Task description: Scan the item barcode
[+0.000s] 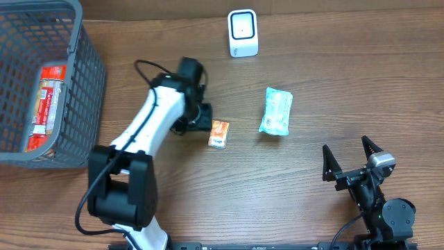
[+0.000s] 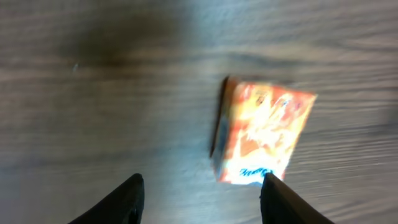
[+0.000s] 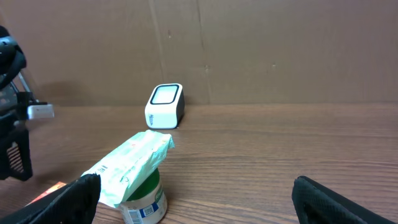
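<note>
Your left gripper (image 2: 202,190), fingers parted and empty, lies just beside the small orange snack packet (image 2: 264,134); your right gripper (image 1: 345,147), likewise spread, well apart.

One grey basket (image 1: 90,76) is counted on the desk (image 1: 333,83), with one red packet (image 1: 47,104) inside. One white scanner (image 1: 243,32), one green pouch (image 1: 276,111) and one small orange packet (image 1: 219,134) are counted. Two hands are seen: the left hand (image 1: 205,118) and the right hand (image 1: 345,147).

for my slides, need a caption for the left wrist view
An orange packet lies free on the wooden table, just ahead of the open left gripper.
</note>
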{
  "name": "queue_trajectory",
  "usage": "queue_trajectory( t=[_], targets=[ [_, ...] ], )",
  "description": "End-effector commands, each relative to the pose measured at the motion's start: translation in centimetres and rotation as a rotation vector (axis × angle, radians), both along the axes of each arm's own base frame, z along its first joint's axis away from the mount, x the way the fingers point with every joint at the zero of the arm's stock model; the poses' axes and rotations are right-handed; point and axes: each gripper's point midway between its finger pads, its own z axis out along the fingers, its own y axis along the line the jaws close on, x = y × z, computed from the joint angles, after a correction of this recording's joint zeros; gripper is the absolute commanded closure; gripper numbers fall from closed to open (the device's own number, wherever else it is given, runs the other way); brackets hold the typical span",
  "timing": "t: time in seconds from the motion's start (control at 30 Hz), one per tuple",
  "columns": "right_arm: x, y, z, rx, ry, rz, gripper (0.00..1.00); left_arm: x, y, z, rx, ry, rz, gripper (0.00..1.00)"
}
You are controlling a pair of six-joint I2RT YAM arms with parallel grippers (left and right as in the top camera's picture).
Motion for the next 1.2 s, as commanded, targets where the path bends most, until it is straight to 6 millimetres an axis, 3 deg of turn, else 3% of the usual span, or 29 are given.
queue_trajectory(
  t=[0.0,0.17,0.37,0.57,0.63,0.7,0.77,0.87,1.0,1.17],
  targets=[
    [0.0,0.0,-0.2,0.002,-0.001,0.003,0.0,-0.8,-1.9,-0.3,-0.153,0.001,-0.089,0.49],
    [0.0,0.0,-0.2,0.002,-0.001,0.003,0.0,-1.4,-2.9,-2.8,-0.209,-0.021,-0.102,0.49],
    [0.0,0.0,-0.2,0.003,-0.001,0.003,0.0,-1.8,-2.7,-5.3,-0.212,-0.054,-0.091,0.53],
    [0.0,0.0,-0.2,0.003,-0.001,0.003,0.0,-1.5,-2.6,-6.1,-0.209,-0.087,-0.092,0.58],
    [0.0,0.0,-0.2,0.002,-0.001,0.003,0.0,-1.6,-2.7,-6.0,-0.217,-0.085,-0.094,0.7],
    [0.0,0.0,-0.2,0.003,-0.001,0.003,0.0,-1.6,-2.7,-6.0,-0.22,-0.085,-0.094,0.92],
    [0.0,0.0,-0.2,0.002,-0.001,0.003,0.0,-1.5,-2.9,-5.8,-0.226,-0.084,-0.095,0.96],
    [0.0,0.0,-0.2,0.003,-0.001,0.003,0.0,-1.2,-2.9,-4.6,-0.227,-0.098,-0.096,0.96],
    [0.0,0.0,-0.2,0.002,-0.001,0.003,0.0,-0.1,-2.6,-1.4,-0.212,-0.167,-0.036,0.96],
    [0.0,0.0,-0.2,0.003,-0.001,0.003,0.0,0.0,-1.3,2.4,-0.053,-0.29,0.036,0.96]
  ],
)
